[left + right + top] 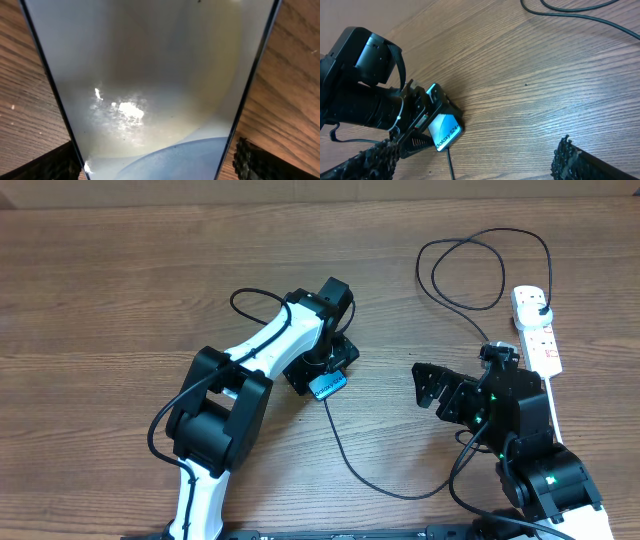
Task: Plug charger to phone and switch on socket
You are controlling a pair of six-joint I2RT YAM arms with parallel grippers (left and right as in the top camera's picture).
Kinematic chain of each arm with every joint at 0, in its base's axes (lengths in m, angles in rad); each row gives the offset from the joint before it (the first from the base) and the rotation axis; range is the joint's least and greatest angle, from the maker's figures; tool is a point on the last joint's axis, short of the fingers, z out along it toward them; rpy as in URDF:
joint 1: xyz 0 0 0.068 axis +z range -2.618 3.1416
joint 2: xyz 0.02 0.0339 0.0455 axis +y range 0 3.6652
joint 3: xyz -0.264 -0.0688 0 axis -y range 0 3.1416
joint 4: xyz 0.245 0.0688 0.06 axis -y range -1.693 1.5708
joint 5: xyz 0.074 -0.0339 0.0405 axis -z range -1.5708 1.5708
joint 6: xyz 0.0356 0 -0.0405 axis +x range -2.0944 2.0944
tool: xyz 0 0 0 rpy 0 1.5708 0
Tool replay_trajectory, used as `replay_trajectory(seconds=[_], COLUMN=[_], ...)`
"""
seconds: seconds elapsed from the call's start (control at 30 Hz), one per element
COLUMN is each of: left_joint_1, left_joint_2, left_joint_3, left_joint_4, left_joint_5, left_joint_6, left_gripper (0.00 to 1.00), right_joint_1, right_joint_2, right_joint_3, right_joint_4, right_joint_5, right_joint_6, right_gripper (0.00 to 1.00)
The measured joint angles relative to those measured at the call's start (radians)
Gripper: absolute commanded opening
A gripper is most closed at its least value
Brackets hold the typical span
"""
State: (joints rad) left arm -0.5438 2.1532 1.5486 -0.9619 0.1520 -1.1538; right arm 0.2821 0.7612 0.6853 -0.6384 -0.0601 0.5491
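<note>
The table [120, 280] is brown wood with a long, straight grain and fills nearly the whole overhead view. A pale band [200, 188] runs along the top edge of the frame.

The only readable writing is "Galaxy S24", in black on the light-blue screen of the phone [443, 128] at lower left of the right wrist view. The socket [540, 340], a white strip at the right edge of the overhead frame, carries small red marks too small to read.

The phone [328, 387] lies at frame centre under the left gripper [155, 167]. That gripper's jaws are spread wide to either side of the phone. The pads [257, 162] sit just beside the phone's edges, and I cannot tell whether they touch it.

The charger [360, 470] runs from the phone's lower end and curves toward the lower right. It then loops at upper right to its white plug, seated in the socket's top end.

The right gripper [422, 386], right of centre, is spread and holds nothing, well apart from the phone.
</note>
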Motion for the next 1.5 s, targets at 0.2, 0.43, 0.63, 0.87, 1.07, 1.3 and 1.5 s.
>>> replay_trajectory(seconds=[0.2, 0.43, 0.63, 0.87, 1.07, 1.3, 1.5], left_joint_1=[0.000, 0.000, 0.000, 0.000, 0.001, 0.001, 0.009], left_joint_2=[-0.001, -0.003, -0.003, -0.003, -0.003, -0.003, -0.003], left_joint_3=[-0.003, -0.003, -0.003, -0.003, -0.003, -0.003, 0.003], left_joint_4=[-0.001, 0.001, 0.001, 0.001, 0.001, 0.001, -0.004], left_joint_5=[0.000, 0.001, 0.001, 0.002, 0.008, 0.009, 0.032], left_joint_6=[0.000, 0.000, 0.000, 0.000, 0.004, 0.004, 0.018], left_gripper=[0.81, 0.72, 0.71, 0.56, 0.20, 0.04, 0.04], right_joint_1=[0.000, 0.000, 0.000, 0.000, 0.000, 0.000, 0.000], right_joint_2=[0.000, 0.000, 0.000, 0.000, 0.000, 0.000, 0.000], right_joint_3=[0.000, 0.000, 0.000, 0.000, 0.000, 0.000, 0.000], right_joint_4=[-0.002, -0.001, -0.001, -0.002, -0.001, -0.001, -0.001], right_joint_5=[0.000, 0.000, 0.000, 0.000, 0.000, 0.000, 0.000], right_joint_6=[0.000, 0.000, 0.000, 0.000, 0.000, -0.005, -0.013], right_gripper=[1.00, 1.00, 1.00, 1.00, 1.00, 1.00, 1.00])
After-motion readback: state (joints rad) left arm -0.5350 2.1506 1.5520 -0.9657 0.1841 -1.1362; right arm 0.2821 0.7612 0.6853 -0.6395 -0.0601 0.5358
